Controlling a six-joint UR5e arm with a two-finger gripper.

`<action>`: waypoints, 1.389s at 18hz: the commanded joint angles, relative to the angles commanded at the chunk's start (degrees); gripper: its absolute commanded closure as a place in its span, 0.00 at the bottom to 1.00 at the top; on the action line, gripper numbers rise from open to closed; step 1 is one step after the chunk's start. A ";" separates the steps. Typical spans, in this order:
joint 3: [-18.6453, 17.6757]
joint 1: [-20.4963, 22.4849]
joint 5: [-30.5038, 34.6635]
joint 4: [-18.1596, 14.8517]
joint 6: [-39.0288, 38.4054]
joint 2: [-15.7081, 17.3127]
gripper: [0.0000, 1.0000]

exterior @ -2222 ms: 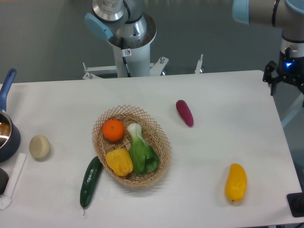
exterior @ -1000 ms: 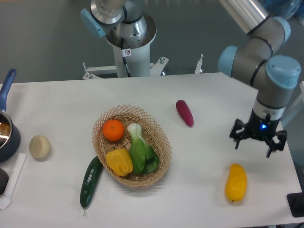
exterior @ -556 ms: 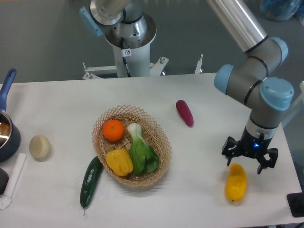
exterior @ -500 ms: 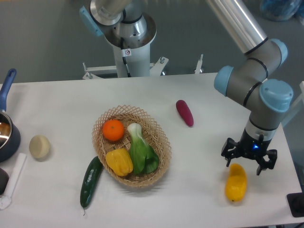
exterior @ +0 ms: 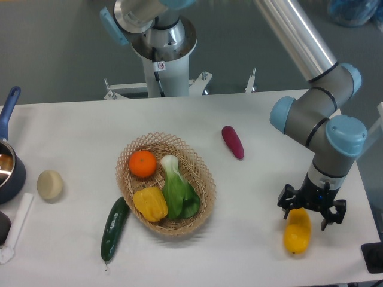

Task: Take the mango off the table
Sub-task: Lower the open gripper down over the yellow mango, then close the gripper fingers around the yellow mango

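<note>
The hand (exterior: 311,210) has come lower than it was half a second ago and now sits over the upper end of the mango (exterior: 297,232), its fingers spread wide to either side of the fruit. The mango lies in the same spot on the white tabletop (exterior: 269,131), near the right front corner. The basket (exterior: 197,167), purple vegetable (exterior: 232,142) and cucumber (exterior: 114,227) have not shifted.
</note>
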 joint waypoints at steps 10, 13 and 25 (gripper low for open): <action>-0.09 -0.53 1.58 0.26 0.00 -0.62 0.00; 0.35 -0.62 1.93 0.35 0.00 -1.14 0.00; 0.62 -1.67 4.22 0.70 0.09 -1.94 0.00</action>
